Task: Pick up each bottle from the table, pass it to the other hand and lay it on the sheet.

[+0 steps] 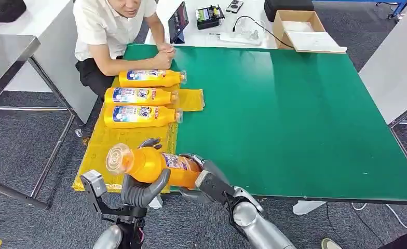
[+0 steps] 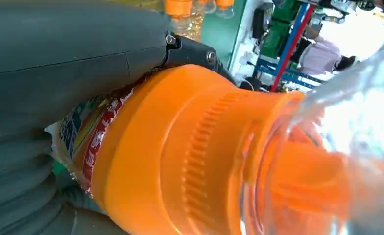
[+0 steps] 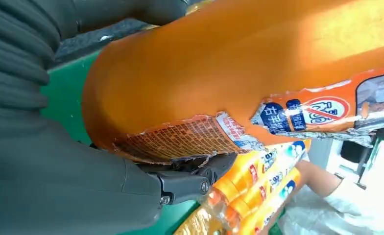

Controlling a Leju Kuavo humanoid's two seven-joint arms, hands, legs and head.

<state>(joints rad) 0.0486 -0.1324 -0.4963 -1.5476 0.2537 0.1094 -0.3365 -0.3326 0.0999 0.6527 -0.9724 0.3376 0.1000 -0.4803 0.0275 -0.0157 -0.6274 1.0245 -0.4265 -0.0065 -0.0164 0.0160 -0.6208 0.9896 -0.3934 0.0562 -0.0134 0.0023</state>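
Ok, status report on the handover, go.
Left hand and right hand both grip the orange bottle, above the table's near edge. Three bottles lie on the yellow sheet. Nothing blocking.

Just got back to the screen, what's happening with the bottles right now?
The robot is mid-handover. Both hands are on one orange bottle held above the near edge of the yellow sheet: the left hand wraps the neck end, the right hand holds the base end. Three bottles already lie side by side on the sheet. A person sits at the far side of the green table, arms resting on it, touching no bottle.
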